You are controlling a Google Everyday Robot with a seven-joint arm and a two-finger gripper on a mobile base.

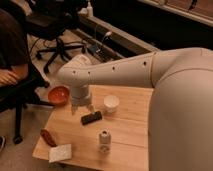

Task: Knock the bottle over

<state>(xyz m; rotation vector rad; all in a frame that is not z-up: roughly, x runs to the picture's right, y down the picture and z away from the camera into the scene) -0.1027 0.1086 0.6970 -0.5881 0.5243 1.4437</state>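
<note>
The bottle point(104, 139) is small, slim and whitish with a dark band near the neck. It stands upright near the front middle of the wooden table point(127, 127). My gripper point(82, 107) hangs at the end of the white arm over the table's back left part. It is behind and to the left of the bottle, about a hand-length away and clearly apart from it. It is well above the left end of a flat black remote-like object point(91, 118).
A white cup point(111, 103) stands right of the gripper. An orange bowl point(59, 95) sits at the back left corner. A brown object point(48, 137) and a white pad point(60, 152) lie at the front left. A seated person point(10, 55) and office chairs point(55, 30) are on the left.
</note>
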